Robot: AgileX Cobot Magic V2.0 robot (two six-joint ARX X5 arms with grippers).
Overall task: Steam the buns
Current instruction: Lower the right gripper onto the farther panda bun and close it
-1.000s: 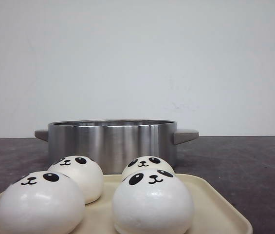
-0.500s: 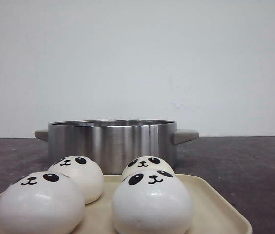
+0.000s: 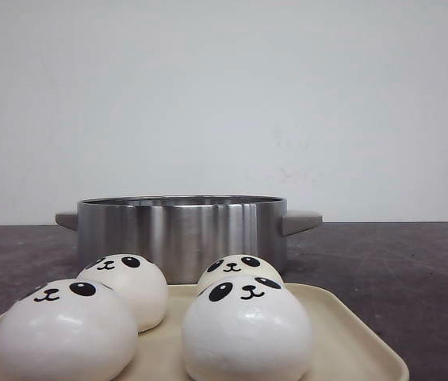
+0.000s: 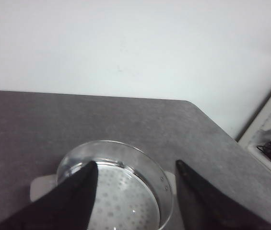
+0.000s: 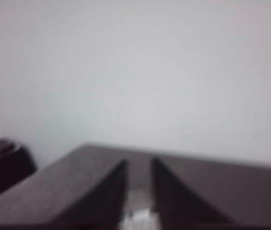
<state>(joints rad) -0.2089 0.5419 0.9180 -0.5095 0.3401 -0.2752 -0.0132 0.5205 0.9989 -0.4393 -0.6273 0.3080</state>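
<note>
We see four buns (image 3: 136,317) on a cream tray (image 3: 350,341) at the near edge of the dark tabletop (image 3: 398,270): two in front, two behind, faces up. Just beyond the tray stands a steel pot (image 3: 182,234) with side handles. Our left pincer (image 4: 135,191) hangs spread above the pot, its perforated floor showing between the fingers (image 4: 73,196). Our right pincer (image 5: 137,191) holds nothing, with a narrow gap between its blurred fingers (image 5: 106,196).
</note>
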